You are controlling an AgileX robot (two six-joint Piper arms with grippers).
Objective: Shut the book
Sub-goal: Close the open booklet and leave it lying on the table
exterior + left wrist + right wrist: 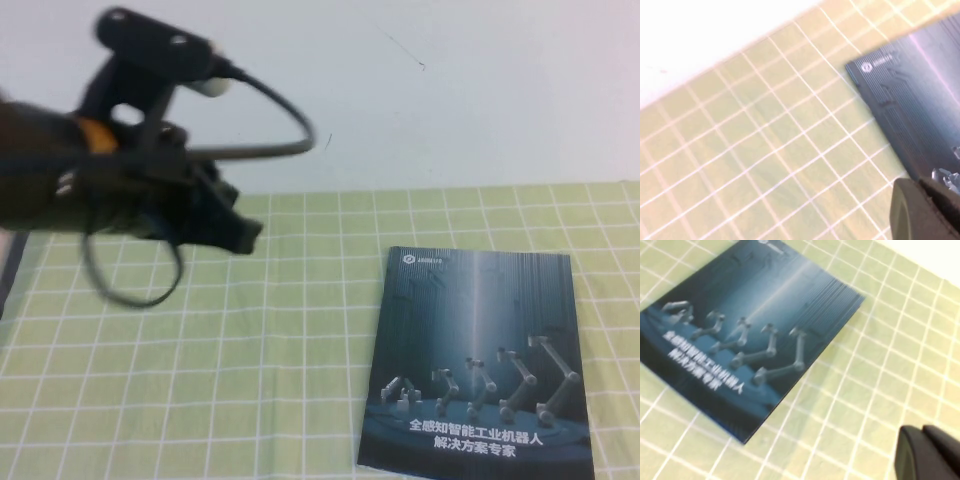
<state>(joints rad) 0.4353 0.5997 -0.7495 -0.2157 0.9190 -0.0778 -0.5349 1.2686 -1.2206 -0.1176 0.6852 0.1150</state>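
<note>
The book (475, 360) lies closed and flat on the green checked cloth (250, 380), right of centre, its dark blue cover with robot arms and white Chinese text facing up. It also shows in the left wrist view (915, 115) and the right wrist view (755, 335). My left gripper (240, 232) hangs raised in the air at the left, well clear of the book, fingers together with nothing in them; its tip (927, 210) shows near the book's edge. My right gripper (925, 452) is off the book's side, shut and empty; it is out of the high view.
The cloth ends at a white surface (450, 100) at the back. A black cable (290, 130) loops from the left arm. Bare cloth lies between the left gripper and the book.
</note>
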